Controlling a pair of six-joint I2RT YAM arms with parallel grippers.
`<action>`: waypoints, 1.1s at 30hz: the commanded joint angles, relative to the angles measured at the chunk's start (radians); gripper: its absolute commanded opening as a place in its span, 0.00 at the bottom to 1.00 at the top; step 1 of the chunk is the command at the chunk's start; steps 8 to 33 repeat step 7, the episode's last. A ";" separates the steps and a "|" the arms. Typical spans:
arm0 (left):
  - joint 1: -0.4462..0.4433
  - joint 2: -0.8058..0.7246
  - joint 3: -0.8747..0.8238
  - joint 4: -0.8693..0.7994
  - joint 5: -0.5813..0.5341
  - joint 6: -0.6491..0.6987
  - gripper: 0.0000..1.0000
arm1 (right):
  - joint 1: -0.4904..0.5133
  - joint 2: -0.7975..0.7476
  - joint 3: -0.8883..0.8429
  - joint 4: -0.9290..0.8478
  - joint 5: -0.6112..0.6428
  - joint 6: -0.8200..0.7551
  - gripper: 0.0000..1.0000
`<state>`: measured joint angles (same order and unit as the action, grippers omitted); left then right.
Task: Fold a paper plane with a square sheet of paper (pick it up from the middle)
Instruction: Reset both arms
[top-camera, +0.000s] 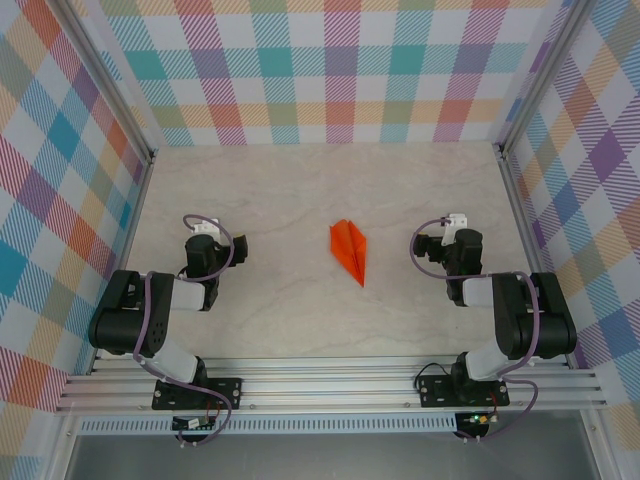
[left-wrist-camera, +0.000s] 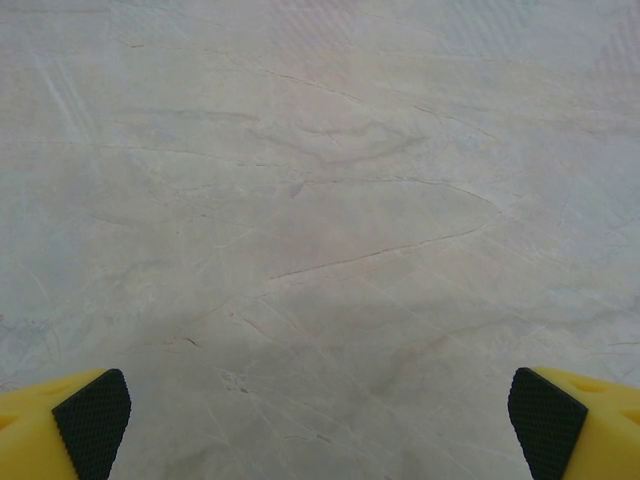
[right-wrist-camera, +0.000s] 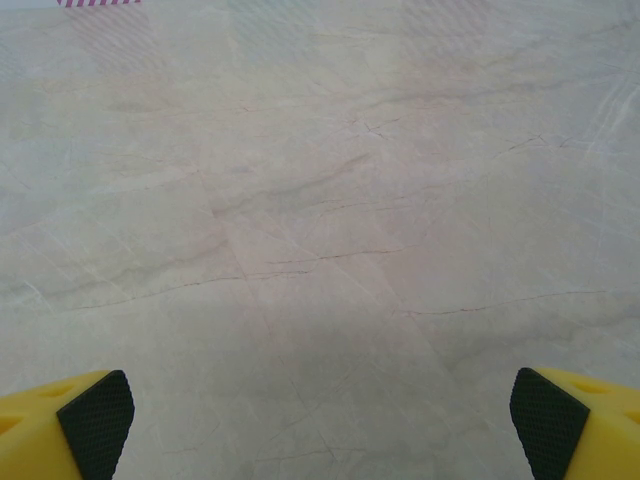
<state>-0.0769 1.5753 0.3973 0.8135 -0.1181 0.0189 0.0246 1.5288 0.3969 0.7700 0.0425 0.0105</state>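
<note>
Between both wide-open grippers, the paper plane (top-camera: 349, 251) lies on bare table (top-camera: 300, 200)

you're looking at a left arm (top-camera: 140, 322) and right arm (top-camera: 522, 318) wearing black housings with white links, purple cables (top-camera: 148, 305) looping along them; the left tool (left-wrist-camera: 318, 420) and right tool (right-wrist-camera: 321, 420) are showing yellow fingers (left-wrist-camera: 25, 432) with black textured pads (left-wrist-camera: 92, 425).

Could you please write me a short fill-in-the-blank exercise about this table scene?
1. The paper plane is ____ in colour.
2. It lies on the table ____ the left gripper and the right gripper.
3. Both grippers stand ____, holding nothing.
Missing words: orange; between; open.
</note>
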 joint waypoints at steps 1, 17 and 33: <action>0.004 -0.009 0.027 -0.005 0.021 0.010 1.00 | -0.008 -0.001 0.020 0.031 -0.021 0.006 1.00; 0.006 -0.009 0.026 -0.007 0.023 0.011 1.00 | -0.008 -0.001 0.020 0.032 -0.021 0.005 1.00; 0.006 -0.009 0.026 -0.007 0.023 0.011 1.00 | -0.008 -0.001 0.020 0.032 -0.021 0.005 1.00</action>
